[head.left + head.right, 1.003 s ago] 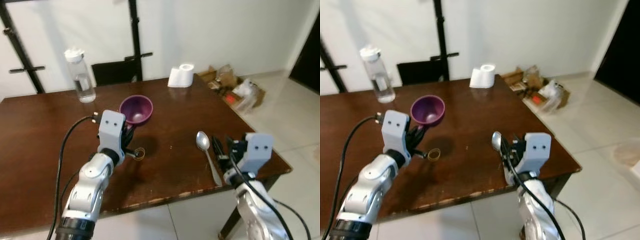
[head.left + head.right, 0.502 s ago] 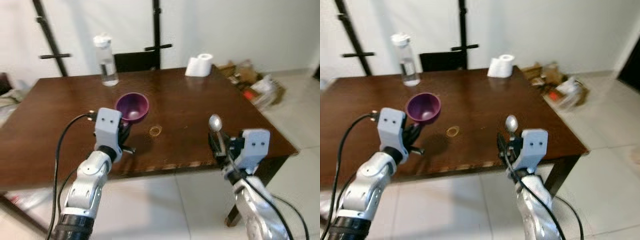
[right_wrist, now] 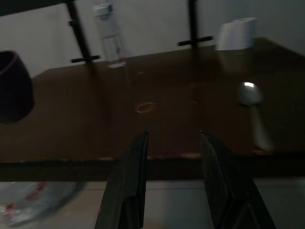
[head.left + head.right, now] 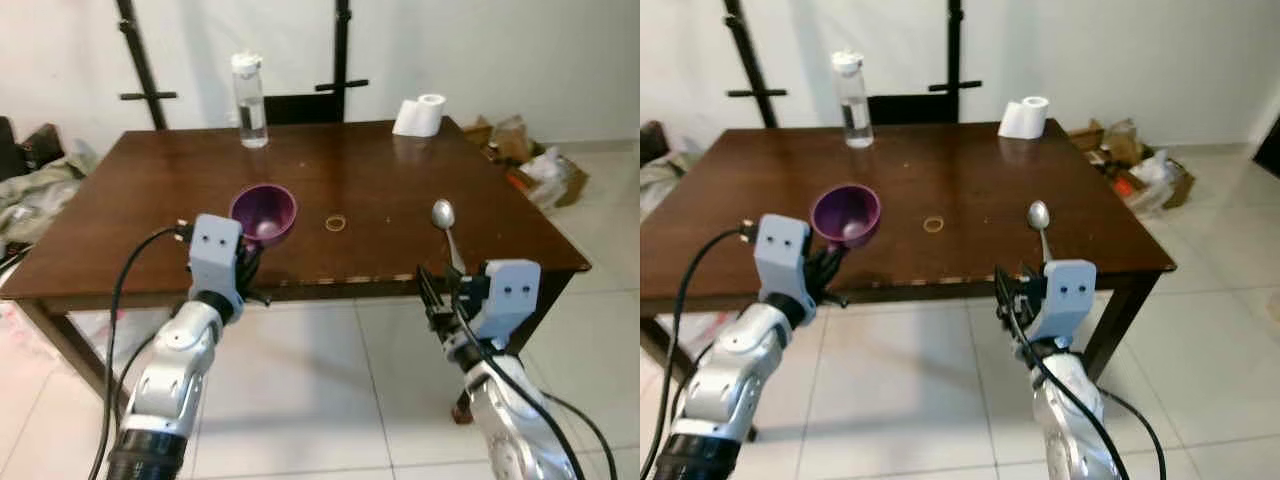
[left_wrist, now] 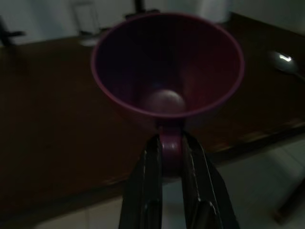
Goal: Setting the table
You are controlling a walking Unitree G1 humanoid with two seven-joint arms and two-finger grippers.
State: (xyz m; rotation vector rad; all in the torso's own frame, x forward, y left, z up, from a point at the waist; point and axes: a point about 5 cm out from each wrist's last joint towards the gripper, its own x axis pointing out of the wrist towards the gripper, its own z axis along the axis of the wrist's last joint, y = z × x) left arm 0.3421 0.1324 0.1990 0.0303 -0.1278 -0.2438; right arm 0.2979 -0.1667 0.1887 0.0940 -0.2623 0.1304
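Currently left end effector (image 5: 170, 157) clamped on purple bowl (image 4: 264, 212) handle: light, rigid, slick. Right end effector (image 3: 172, 143) open, empty, short of spoon (image 4: 446, 228) on surface (image 4: 180, 180).

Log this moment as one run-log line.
left gripper: shut on purple bowl | right gripper: open, empty | spoon: on table

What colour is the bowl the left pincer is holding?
Purple. The bowl shows best in the left wrist view, gripped at its handle by the left pincer.
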